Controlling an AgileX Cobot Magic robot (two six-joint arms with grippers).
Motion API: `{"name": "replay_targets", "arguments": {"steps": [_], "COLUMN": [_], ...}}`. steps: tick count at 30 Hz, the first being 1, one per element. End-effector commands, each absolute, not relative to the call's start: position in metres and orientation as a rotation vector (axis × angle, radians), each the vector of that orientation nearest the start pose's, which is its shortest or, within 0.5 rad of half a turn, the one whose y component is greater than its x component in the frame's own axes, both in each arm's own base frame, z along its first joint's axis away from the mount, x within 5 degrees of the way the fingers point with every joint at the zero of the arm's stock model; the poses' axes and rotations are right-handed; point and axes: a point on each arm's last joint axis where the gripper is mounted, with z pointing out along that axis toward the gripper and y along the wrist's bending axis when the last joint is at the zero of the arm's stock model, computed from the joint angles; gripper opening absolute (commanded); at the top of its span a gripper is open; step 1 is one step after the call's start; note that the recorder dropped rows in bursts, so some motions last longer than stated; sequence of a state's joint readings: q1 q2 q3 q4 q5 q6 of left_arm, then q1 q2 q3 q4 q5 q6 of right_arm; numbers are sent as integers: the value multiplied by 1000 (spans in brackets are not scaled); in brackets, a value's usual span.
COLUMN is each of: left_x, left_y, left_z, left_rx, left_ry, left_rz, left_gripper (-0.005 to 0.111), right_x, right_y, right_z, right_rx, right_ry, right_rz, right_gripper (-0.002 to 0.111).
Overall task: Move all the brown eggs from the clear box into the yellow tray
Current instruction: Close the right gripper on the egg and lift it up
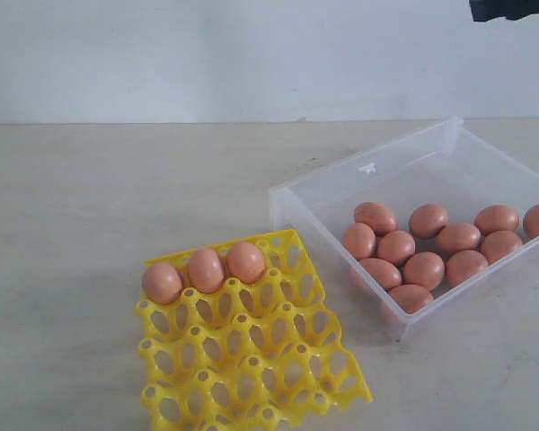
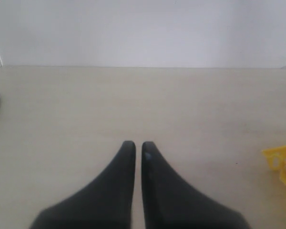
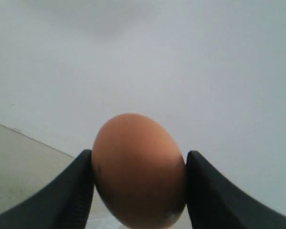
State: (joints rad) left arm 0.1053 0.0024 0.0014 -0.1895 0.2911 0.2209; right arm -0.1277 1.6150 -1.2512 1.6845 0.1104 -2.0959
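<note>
1. Egg in hand: my right claw (image 3: 139, 160) grips one brown egg (image 3: 138, 171) across its narrow sides, long axis running along the fingers.
2. My left claw (image 2: 138, 145) is pinched closed and empty over the table (image 2: 133, 105), well away from the yellow tray (image 2: 278, 162).
3. That yellow tray (image 1: 251, 359) carries three eggs (image 1: 206, 269) in its far row, and every other cup is free.
4. The clear box (image 1: 413, 153), right of the tray, holds the loose eggs (image 1: 422, 269), a dozen or so.
5. I judge the egg must cross from the box side to the tray and go down end-on.
</note>
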Motion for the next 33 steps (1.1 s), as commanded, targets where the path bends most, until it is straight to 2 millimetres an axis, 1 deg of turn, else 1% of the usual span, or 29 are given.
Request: {"name": "replay_targets", "arguments": {"steps": [1,4,6,9,11,13,16,17,19,21,24,25,27,29,31,32,33], "left_x": [55,55,55,55,55,55,55,55,55,55,55,55,55,55,55,55,55], "left_y": [1,1,1,1,1,1,1,1,1,1,1,1,1,1,1,1,1], "left_z": [188,188,188,188,188,188,188,188,188,188,188,188,188,188,188,188,188], "left_rx": [-20,-20,-20,-20,-20,-20,-20,-20,-20,-20,-20,-20,-20,-20,-20,-20,-20], "left_ry": [1763,1763,1763,1763,1763,1763,1763,1763,1763,1763,1763,1763,1763,1763,1763,1763,1763], "left_rz": [61,61,61,61,61,61,61,61,61,61,61,61,61,61,61,61,61], "left_gripper": [4,4,4,4,4,4,4,4,4,4,4,4,4,4,4,4,4], "right_x": [377,374,372,366,358,348,335,330,320,309,295,291,285,285,285,286,286], "right_y": [-45,-51,-60,-79,-92,-101,-107,-107,-108,-107,-101,-98,-89,-78,-69,-64,-60], "right_z": [354,368,380,403,416,429,447,453,463,473,491,497,514,530,543,551,556], "right_rx": [-336,-284,-200,-56,30,81,78,88,131,222,348,364,350,294,245,226,223], "right_ry": [1767,1747,1737,1707,1672,1612,1464,1420,1377,1321,1182,1128,1026,954,910,884,866], "right_rz": [-398,-461,-557,-783,-978,-1167,-1463,-1526,-1570,-1475,-1220,-1146,-949,-738,-587,-474,-396], "right_gripper": [0,0,0,0,0,0,0,0,0,0,0,0,0,0,0,0,0]}}
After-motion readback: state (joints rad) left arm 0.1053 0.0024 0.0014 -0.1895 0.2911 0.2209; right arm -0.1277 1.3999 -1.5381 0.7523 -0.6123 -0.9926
